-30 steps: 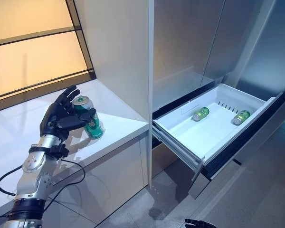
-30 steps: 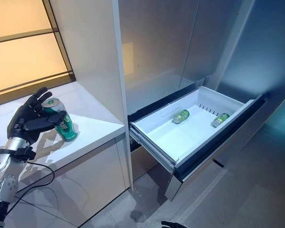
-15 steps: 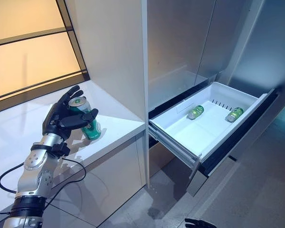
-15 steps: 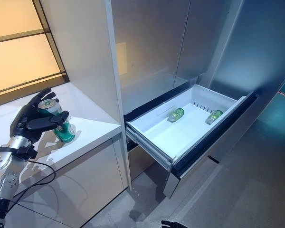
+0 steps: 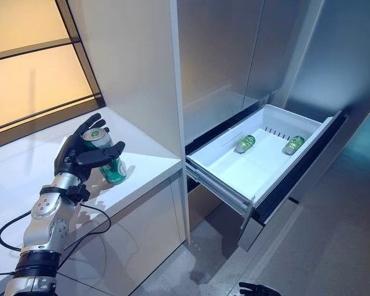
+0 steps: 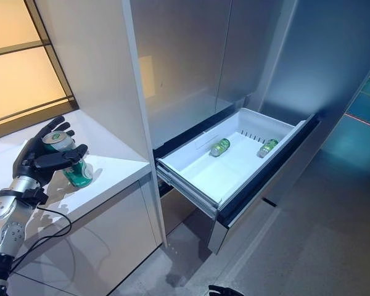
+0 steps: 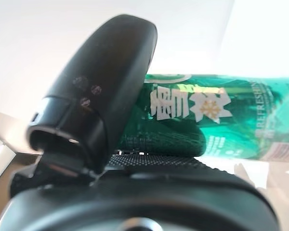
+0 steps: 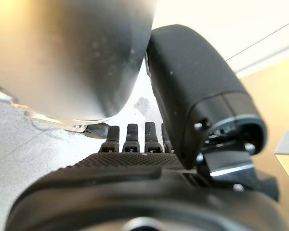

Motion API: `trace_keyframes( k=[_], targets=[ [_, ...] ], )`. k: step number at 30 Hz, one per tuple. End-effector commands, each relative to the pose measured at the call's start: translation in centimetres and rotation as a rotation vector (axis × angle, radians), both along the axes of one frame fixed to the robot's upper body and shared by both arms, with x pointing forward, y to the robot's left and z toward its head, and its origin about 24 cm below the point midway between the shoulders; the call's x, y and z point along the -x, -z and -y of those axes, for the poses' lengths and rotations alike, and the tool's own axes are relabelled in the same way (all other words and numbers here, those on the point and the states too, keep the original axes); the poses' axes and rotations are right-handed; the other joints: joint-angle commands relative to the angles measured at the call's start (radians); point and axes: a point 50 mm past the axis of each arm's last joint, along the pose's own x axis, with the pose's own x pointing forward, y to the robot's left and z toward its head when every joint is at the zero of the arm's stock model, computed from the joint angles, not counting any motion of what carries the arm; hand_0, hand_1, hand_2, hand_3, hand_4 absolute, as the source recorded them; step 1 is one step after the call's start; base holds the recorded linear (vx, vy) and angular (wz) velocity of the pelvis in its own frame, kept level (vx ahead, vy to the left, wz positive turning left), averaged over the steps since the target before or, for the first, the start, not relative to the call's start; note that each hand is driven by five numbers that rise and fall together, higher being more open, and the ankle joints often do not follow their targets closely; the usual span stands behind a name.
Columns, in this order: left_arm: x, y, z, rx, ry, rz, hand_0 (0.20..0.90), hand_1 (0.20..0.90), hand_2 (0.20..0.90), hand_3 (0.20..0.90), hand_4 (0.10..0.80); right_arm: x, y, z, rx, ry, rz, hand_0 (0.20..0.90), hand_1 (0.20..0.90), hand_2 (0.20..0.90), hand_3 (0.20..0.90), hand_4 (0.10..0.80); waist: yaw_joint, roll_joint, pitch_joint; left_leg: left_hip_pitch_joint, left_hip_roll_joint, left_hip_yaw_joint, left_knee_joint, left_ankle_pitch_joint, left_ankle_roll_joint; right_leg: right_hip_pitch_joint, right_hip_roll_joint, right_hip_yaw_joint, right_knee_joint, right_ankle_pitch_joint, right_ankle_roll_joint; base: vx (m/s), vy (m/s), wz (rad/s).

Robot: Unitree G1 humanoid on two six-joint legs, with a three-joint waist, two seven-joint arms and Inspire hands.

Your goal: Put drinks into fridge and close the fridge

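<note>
A green can (image 5: pixel 110 163) stands within my open left hand (image 5: pixel 79 152), on the white counter (image 5: pixel 145 161) left of the fridge. The thumb crosses its front and the fingers lie behind it. The left wrist view shows the thumb (image 7: pixel 103 86) beside the can (image 7: pixel 221 120). The white fridge drawer (image 5: pixel 221 171) is pulled out at the right. Two green cans (image 5: pixel 245 143) (image 5: pixel 294 145) lie on their sides in its far part. My right hand (image 8: pixel 135 168) hangs low by the fridge front above the floor, fingers relaxed and empty.
A tall white cabinet wall (image 5: pixel 135 68) stands between the counter and the fridge. The steel fridge doors (image 5: pixel 234 49) above the drawer are closed. Grey floor (image 5: pixel 333 246) lies in front of the drawer. A lit window panel (image 5: pixel 24 74) is behind the counter.
The whole picture has shifted to the left, so the camera has turned right. My left hand is still open around the green can at the counter.
</note>
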Motion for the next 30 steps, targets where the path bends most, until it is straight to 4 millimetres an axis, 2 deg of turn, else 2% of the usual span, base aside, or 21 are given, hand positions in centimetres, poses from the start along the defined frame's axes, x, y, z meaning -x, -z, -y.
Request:
trace_keyframes(
  k=[1,2,14,18,21,23,26,29,30],
  targets=[
    [-2.3,-8.3,0.1,-0.120,0.013,0.298,0.396,0.396,0.396,0.313,0.213,0.7,0.0,0.8,0.021,-0.019,-0.041,0.900,0.900,0.900,0.900,0.800,-0.022,0.019,-0.015,-0.006,-0.040,-0.016,0.057,-0.104,0.025,0.004,-0.002,0.011,0.103,-0.136,0.053,0.000,0.000,0.00],
    [-2.3,-8.3,0.1,-0.126,0.014,0.295,0.300,0.300,0.300,0.200,0.100,0.8,0.0,0.8,0.021,-0.018,-0.041,0.900,0.900,0.900,0.900,0.800,-0.022,0.019,-0.015,-0.007,-0.041,-0.017,0.057,-0.104,0.025,0.003,-0.002,0.012,0.103,-0.136,0.053,0.000,0.000,0.00],
    [-2.4,-8.6,0.5,-0.111,0.035,0.323,0.300,0.300,0.300,0.200,0.100,0.0,-0.2,0.7,-0.007,-0.006,0.012,0.900,0.900,0.900,0.900,0.800,-0.025,0.020,-0.015,-0.008,-0.044,-0.020,0.051,-0.101,0.027,-0.004,0.001,0.019,0.105,-0.132,0.055,0.002,0.002,-0.05],
    [-2.2,-10.1,2.6,-0.089,0.149,0.416,0.300,0.300,0.300,0.200,0.100,-3.3,-1.4,-0.2,-0.049,-0.038,0.204,0.900,0.900,0.900,0.900,0.800,-0.027,0.016,-0.010,-0.009,-0.042,-0.020,0.053,-0.099,0.027,-0.006,-0.001,0.015,0.110,-0.131,0.054,0.000,0.000,0.00],
    [-1.8,-11.4,4.8,-0.070,0.269,0.510,0.300,0.300,0.300,0.200,0.100,-6.8,-3.4,-1.8,-0.092,-0.113,0.400,0.900,0.900,0.900,0.900,0.800,-0.030,0.012,-0.008,-0.010,-0.040,-0.022,0.051,-0.096,0.027,-0.004,-0.002,0.010,0.109,-0.131,0.053,0.000,0.000,0.00],
    [-1.2,-12.3,6.7,-0.057,0.368,0.581,0.300,0.300,0.300,0.200,0.100,-9.5,-5.7,-4.0,-0.143,-0.176,0.548,0.900,0.900,0.900,0.900,0.800,-0.033,0.009,-0.008,-0.011,-0.039,-0.023,0.047,-0.091,0.025,-0.005,-0.003,0.004,0.107,-0.130,0.052,0.000,0.000,0.00],
    [-0.1,-13.0,8.8,-0.028,0.507,0.668,0.300,0.300,0.300,0.200,0.100,-11.8,-9.3,-6.9,-0.239,-0.255,0.745,0.900,0.900,0.900,0.900,0.800,-0.040,0.005,-0.007,-0.011,-0.037,-0.024,0.040,-0.083,0.023,-0.004,-0.004,-0.004,0.106,-0.130,0.053,-0.021,-0.012,0.00],
    [1.1,-12.7,10.1,0.004,0.635,0.726,0.300,0.300,0.300,0.200,0.100,-13.1,-12.5,-8.2,-0.315,-0.309,0.889,0.900,0.900,0.900,0.900,0.800,-0.043,0.003,-0.006,-0.011,-0.036,-0.027,0.036,-0.077,0.021,-0.004,-0.004,-0.008,0.105,-0.130,0.052,-0.022,-0.006,0.00],
    [2.0,-12.3,10.7,0.021,0.698,0.760,0.300,0.300,0.300,0.200,0.100,-14.0,-14.6,-8.6,-0.356,-0.344,0.968,0.900,0.900,0.900,0.900,0.800,-0.042,0.003,-0.005,-0.011,-0.035,-0.029,0.033,-0.072,0.019,-0.004,-0.003,-0.009,0.105,-0.128,0.051,0.000,0.000,0.00]
  ],
)
